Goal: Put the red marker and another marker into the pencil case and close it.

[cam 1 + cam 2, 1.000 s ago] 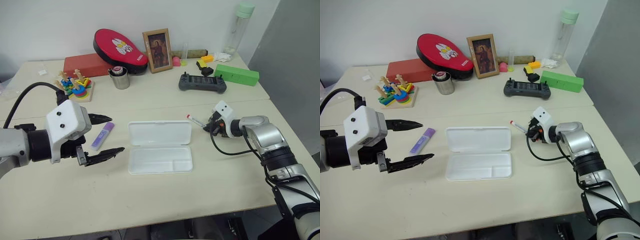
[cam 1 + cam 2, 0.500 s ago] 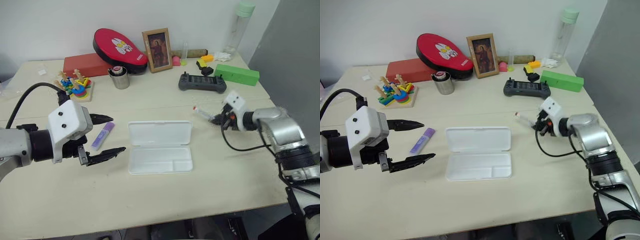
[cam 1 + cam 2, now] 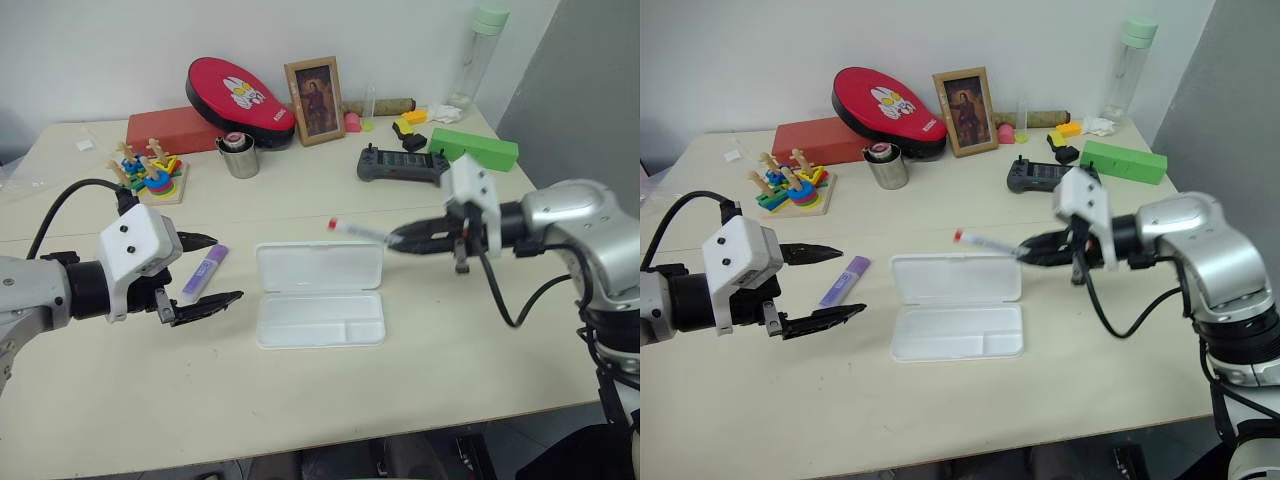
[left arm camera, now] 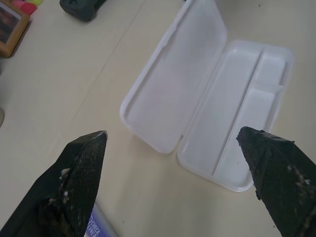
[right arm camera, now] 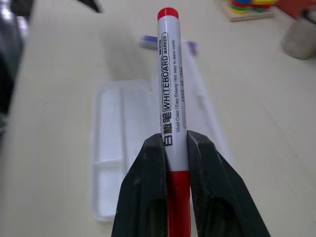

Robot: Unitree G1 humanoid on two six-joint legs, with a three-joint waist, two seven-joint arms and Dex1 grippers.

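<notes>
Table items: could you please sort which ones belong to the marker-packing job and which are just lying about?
Job:
- red marker, held by right gripper
- purple highlighter
- open pencil case

Lying about:
- green box
- game controller
- picture frame
- stacking toy

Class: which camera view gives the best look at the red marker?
The right wrist view: the red marker stands close, its printed label readable, clamped by the right gripper. Both eye views show it small, above the pencil case.
</notes>
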